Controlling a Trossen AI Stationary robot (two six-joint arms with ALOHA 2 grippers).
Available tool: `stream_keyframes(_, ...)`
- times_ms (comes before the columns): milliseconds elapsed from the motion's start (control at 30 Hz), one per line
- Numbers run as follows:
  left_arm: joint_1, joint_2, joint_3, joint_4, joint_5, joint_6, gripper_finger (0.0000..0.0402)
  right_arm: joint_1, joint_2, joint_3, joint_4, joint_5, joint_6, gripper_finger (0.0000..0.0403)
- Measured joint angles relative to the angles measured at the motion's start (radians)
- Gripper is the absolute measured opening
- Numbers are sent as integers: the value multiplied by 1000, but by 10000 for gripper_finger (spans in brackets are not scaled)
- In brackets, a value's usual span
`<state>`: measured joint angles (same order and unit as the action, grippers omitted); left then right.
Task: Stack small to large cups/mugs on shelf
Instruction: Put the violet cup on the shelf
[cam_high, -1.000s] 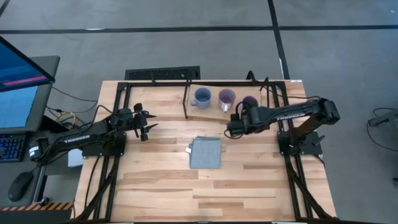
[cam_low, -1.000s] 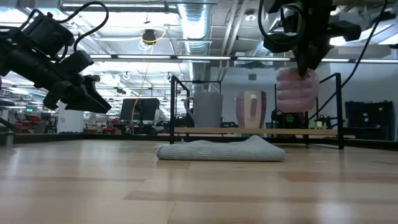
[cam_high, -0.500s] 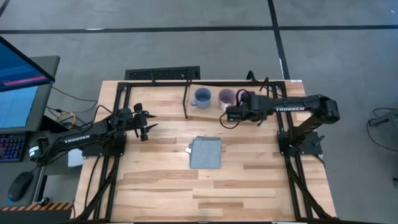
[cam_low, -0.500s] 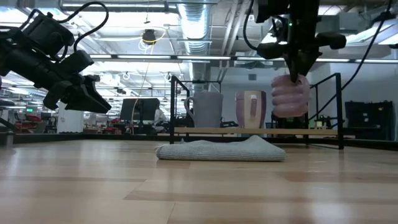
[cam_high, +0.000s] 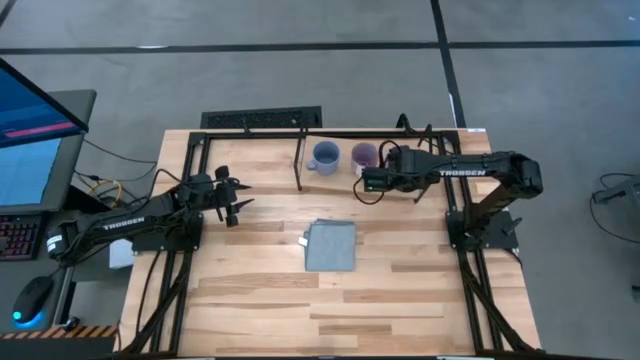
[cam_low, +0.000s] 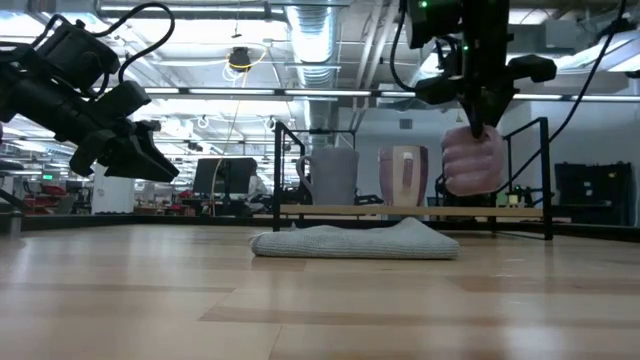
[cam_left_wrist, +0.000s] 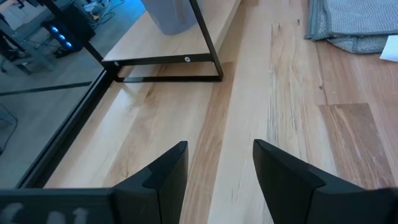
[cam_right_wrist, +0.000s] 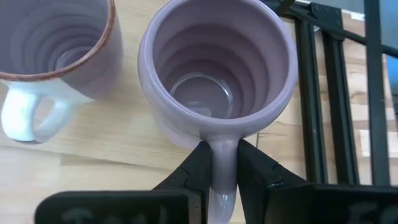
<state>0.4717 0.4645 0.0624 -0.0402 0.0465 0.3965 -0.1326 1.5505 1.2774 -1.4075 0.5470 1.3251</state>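
Observation:
My right gripper (cam_low: 480, 130) is shut on a light purple mug (cam_low: 472, 165) and hangs it just above the right end of the shelf (cam_low: 400, 211), a light board in a black rod frame. On the board stand the blue mug (cam_high: 324, 157) and the second purple mug (cam_high: 364, 156), which has a brown rim and a white handle (cam_right_wrist: 25, 115). In the high view my right gripper (cam_high: 380, 180) hides the mug it holds. My left gripper (cam_left_wrist: 217, 168) is open, raised over the table's left part (cam_high: 235, 200). My right gripper pinches the held mug's handle (cam_right_wrist: 222, 155) between its two fingers (cam_right_wrist: 196, 171), coming from above and pointing down. The mug (cam_right_wrist: 217, 74) stays upright with its mouth up. It hangs below the fingers, its base a little above the shelf board (cam_right_wrist: 93, 146).
A folded grey-blue cloth (cam_high: 330, 245) lies on the table's middle, in front of the shelf. The frame's black rods (cam_right_wrist: 317, 93) stand close to the held mug on its right. A vertical frame rod (cam_high: 299, 160) rises left of the blue mug.
My right gripper has carried the purple mug toward the table's far edge, over the shelf's right end, and lowered it steadily toward the board, keeping it upright and held. The left arm has kept still.

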Motion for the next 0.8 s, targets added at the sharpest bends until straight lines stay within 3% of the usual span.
stream_keyframes(800,0,0,0,0,0,0,174,-22,0,0,6,1,-24,72)
